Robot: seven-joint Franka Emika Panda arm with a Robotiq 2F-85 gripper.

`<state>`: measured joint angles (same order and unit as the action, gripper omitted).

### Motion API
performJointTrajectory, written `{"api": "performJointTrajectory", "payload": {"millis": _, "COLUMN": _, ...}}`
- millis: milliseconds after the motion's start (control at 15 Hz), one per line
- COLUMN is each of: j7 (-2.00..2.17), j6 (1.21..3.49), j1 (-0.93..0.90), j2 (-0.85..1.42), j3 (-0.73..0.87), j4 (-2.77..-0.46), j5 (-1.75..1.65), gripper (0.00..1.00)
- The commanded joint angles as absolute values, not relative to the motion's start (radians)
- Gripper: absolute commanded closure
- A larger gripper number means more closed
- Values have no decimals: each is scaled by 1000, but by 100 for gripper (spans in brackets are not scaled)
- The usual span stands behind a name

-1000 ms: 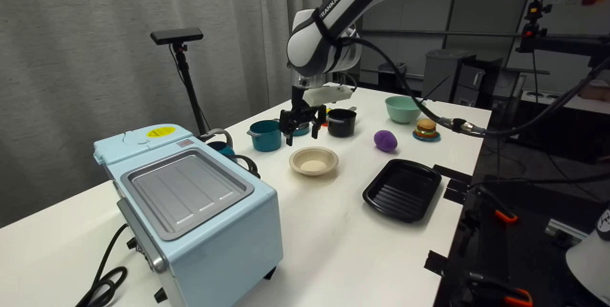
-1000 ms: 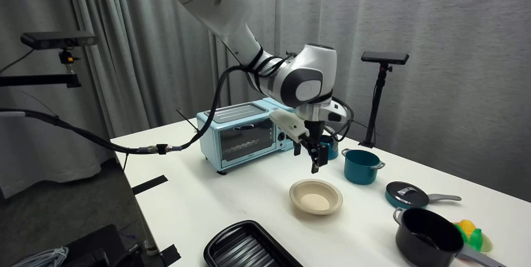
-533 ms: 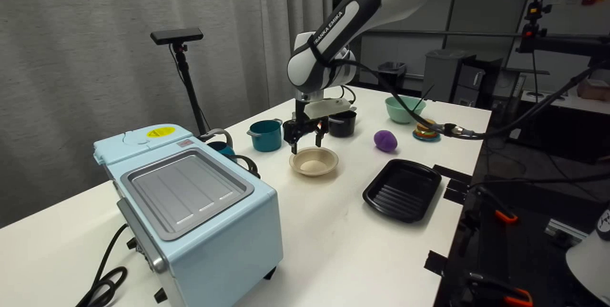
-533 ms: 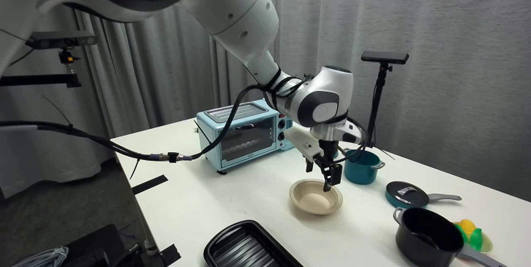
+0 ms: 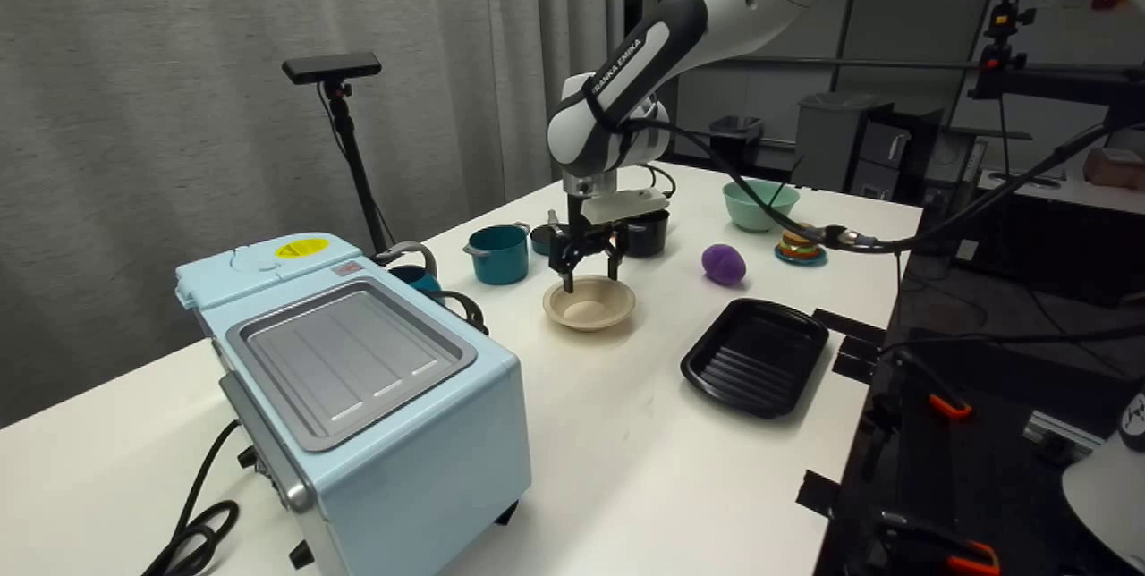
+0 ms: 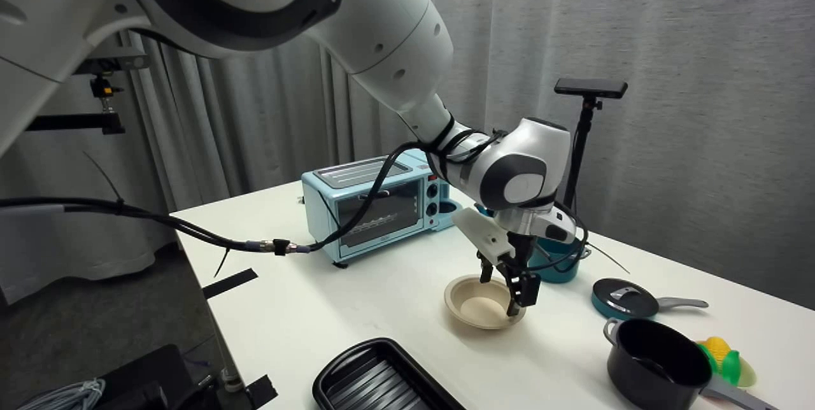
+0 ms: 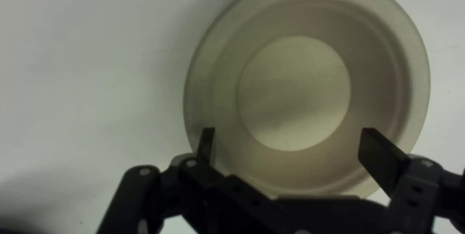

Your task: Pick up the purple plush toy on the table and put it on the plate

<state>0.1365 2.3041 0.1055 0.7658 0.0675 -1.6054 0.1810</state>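
My gripper point(image 7: 288, 130) hangs over plate point(image 7: 295, 92), jaws spread wide, holding nothing; whether they touch it, I can't tell. Toy point(image 5: 724, 264) sits on table point(image 5: 626, 433), off to one side, well apart from jaws. Pick, carry and placing all left, I judge.

All views share the plate point(image 7: 296, 88), wrist view close above.

Robotics lab, it seems: Franka arm point(image 5: 742, 12), stand-mounted camera point(image 5: 331, 67), grey curtain point(image 5: 170, 102); background point(image 5: 760, 93) dim.

Blue toaster oven point(image 5: 416, 455), black ridged tray point(image 5: 756, 359), green bowl point(image 5: 745, 215), toy burger point(image 5: 798, 247), teal pot point(image 5: 501, 258), grey curtain point(image 5: 215, 120)
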Motion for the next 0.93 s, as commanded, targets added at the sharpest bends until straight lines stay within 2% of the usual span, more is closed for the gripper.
{"api": "performJointTrajectory", "payload": {"millis": 0, "j7": 131, "j6": 2265, "j1": 124, "j2": 795, "j3": 66, "j4": -1577, "j5": 177, "gripper": 0}}
{"api": "performJointTrajectory", "payload": {"millis": 400, "j7": 85, "j6": 2206, "j1": 183, "j2": 758, "j3": 81, "j4": -1597, "j5": 175, "gripper": 0}}
{"api": "performJointTrajectory", "payload": {"millis": 867, "j7": 152, "j6": 2218, "j1": 154, "j2": 745, "j3": 89, "j4": -1680, "j5": 178, "gripper": 0}}
